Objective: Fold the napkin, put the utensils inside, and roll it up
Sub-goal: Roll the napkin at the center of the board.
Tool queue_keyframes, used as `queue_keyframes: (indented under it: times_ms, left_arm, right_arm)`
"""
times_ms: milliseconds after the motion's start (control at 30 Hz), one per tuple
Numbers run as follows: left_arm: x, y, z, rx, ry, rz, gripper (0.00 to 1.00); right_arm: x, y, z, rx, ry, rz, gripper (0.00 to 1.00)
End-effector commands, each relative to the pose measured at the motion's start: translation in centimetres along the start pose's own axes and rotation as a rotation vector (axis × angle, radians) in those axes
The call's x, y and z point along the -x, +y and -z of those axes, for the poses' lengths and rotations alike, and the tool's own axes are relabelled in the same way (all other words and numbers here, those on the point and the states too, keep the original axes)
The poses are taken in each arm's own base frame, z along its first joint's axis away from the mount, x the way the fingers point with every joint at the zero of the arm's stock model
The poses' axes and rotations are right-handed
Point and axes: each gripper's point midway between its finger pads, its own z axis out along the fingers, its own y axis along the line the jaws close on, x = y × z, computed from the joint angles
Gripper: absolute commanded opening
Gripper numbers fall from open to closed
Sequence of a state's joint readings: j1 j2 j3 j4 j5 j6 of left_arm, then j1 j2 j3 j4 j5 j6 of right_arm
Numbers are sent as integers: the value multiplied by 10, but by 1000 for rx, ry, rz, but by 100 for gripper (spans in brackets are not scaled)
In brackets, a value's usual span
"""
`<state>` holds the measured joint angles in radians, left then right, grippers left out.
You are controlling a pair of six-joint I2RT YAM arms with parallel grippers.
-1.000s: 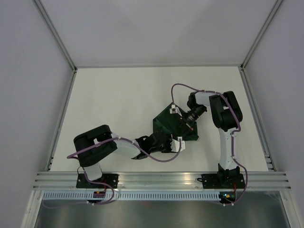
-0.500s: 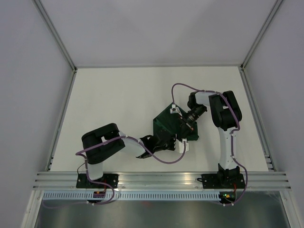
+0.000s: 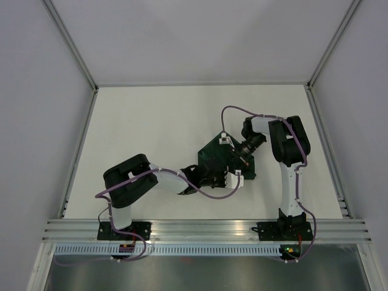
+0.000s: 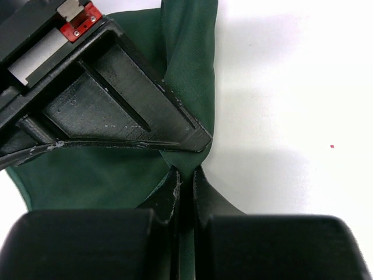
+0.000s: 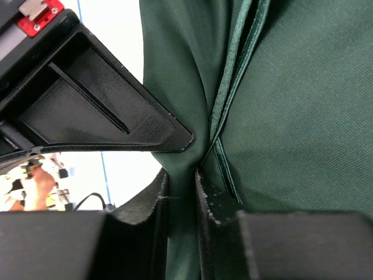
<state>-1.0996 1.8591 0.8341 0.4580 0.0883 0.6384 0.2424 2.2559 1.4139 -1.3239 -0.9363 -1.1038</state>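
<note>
Now the napkin (image 3: 212, 156) is seen at the centre right of the top view. It is bunched into an uneven shape on the white table (image 3: 151, 121) and is not spread flat.

It is held at two places. The left gripper (image 3: 227, 176) is closed on a thin fold at the lower right edge of the cloth. In the left wrist view this fold is pinched between the jaws, and the cloth runs up and to the left from them. The right gripper (image 3: 237, 159) is closed too, on a hemmed fold just above the left one in the top view. In the right wrist view the cloth is spread upward and to the right.

So both grips are set near each other on the same side, and most of the cloth lies to the upper left of them. It is judged that the held edge must be carried toward that side.

The utensils are not seen in any view.
</note>
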Motion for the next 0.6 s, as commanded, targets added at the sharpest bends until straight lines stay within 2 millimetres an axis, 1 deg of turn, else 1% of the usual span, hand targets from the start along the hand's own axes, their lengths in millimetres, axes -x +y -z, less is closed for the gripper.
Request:
queue_keyframes:
  times_ms: [0,33,67,100,267,300,333,400,433,467,500,567]
  left_arm:
    - [-27,-60,0,-247,74,188,2]
    - [-25,-64,1,-271,70,208,2]
    - [-26,-62,2,-274,70,227,2]
    - [-27,-63,2,-282,72,254,2]
    - [-24,-65,6,-337,51,351,2]
    - [-24,-65,6,-340,50,366,2]
    - [-23,-67,7,-360,43,379,2]
    - [-25,-64,7,-364,38,426,2]
    - [-25,-66,7,-380,31,446,2]
    - [-28,-64,7,-382,32,480,2]
    - [-26,-66,8,-402,22,502,2]
    - [-29,-64,8,-414,20,564,2]
  right_arm:
    - [16,-19,12,-127,-13,197,28]
    - [19,-18,15,-141,-25,206,31]
    - [21,-17,17,-156,-36,217,34]
    - [27,-11,23,-178,-49,237,39]
    - [42,1,43,-249,-109,273,48]
    - [46,6,48,-265,-126,288,49]
    - [49,5,54,-289,-142,298,49]
    - [55,10,64,-322,-180,297,50]
    - [55,7,71,-344,-205,298,50]
    - [59,12,77,-363,-228,310,50]
    - [58,12,85,-386,-250,311,50]
    - [54,12,92,-418,-275,330,50]
